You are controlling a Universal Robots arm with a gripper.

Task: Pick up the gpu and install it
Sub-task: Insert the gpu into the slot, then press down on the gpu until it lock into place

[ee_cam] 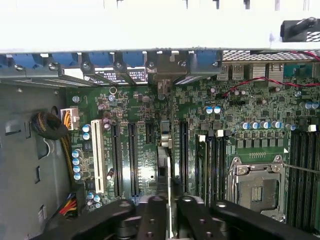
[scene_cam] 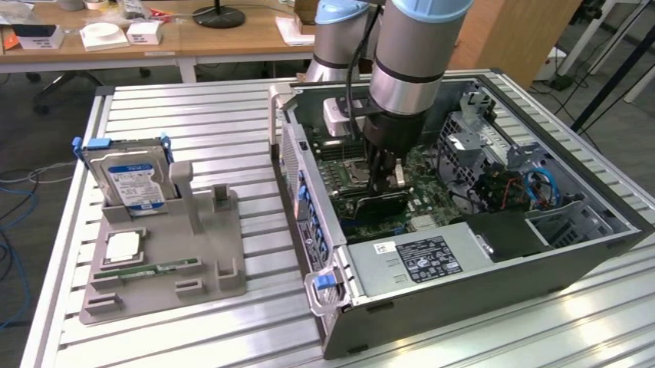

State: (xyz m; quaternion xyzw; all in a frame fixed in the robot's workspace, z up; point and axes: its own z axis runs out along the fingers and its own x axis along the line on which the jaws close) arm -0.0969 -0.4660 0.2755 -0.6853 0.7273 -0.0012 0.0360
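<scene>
Gripper [scene_cam: 381,184] down inside the open computer case [scene_cam: 573,253], fingers [ee_cam: 150,215] drawn close together on the thin top edge of the gpu [scene_cam: 370,201]. Card stands on edge directly beneath the gripper, over the motherboard [ee_cam: 250,100].

From the wrist view the gpu [ee_cam: 167,165] shows edge-on as a narrow strip running straight away from the fingers toward the case's rear wall, its long axis parallel to the expansion slots [ee_cam: 132,155] on either side. It looks lined up with a slot and lying in or just over it; whether it is fully seated I cannot tell. The end bracket seems to reach the rear slot openings [ee_cam: 165,70], though that join is hard to read.

Single arm [scene_cam: 409,69] comes straight down into the case from above.

Case lies on its side on a slatted metal table [scene_cam: 205,130], power supply [scene_cam: 419,261] on the near side of the gripper. Off to the exterior view's left, well apart from the gripper, a grey parts holder [scene_cam: 195,253] carries a hard drive [scene_cam: 128,180] upright and a memory stick [scene_cam: 149,271] lying flat. Desks and office clutter behind.
</scene>
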